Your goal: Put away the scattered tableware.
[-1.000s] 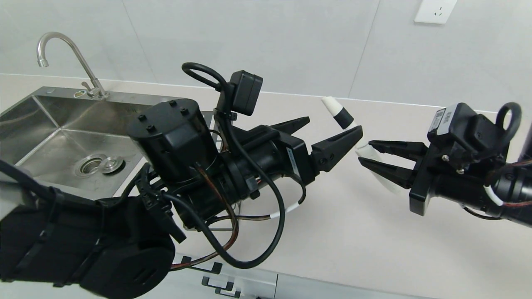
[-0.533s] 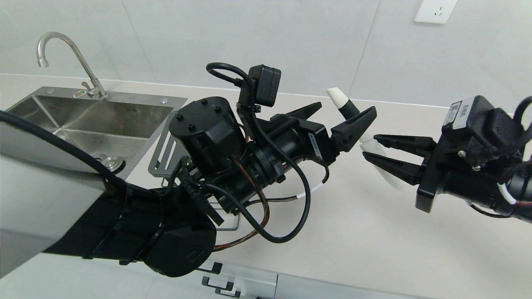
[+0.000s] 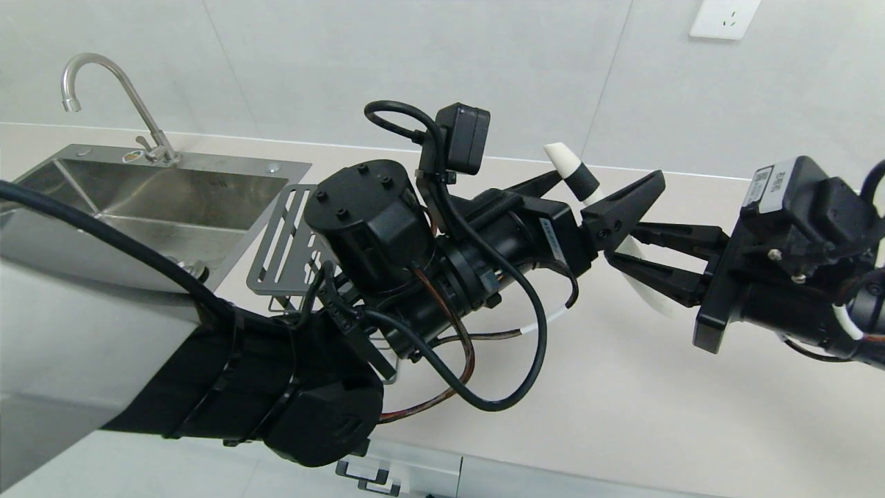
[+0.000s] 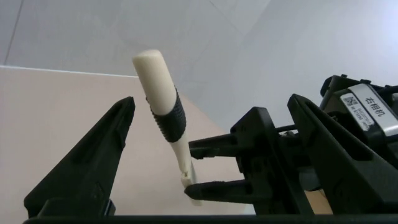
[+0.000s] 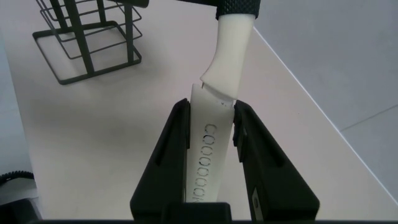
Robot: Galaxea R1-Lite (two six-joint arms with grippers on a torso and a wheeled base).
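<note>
the jaws of the right gripper [image 5: 211, 112] are clamped on the perforated blade of a white knife with a black-banded handle [image 4: 163, 93], which juts past their tips between the wide-apart jaws of the left gripper [image 4: 211, 101], over a beige countertop [image 3: 622, 387].

Bright, even light is filling the kitchen scene.
Soft light from above is washing the pale beige countertop [image 3: 622, 415] and grey tiled wall [image 3: 311, 69] almost shadow-free; at far left the stainless steel sink [image 3: 180, 197] is giving a dull sheen, the curved chrome tap [image 3: 138, 107] is glinting, and the white knife with a black grip band [image 5: 211, 155] is showing bright.
</note>
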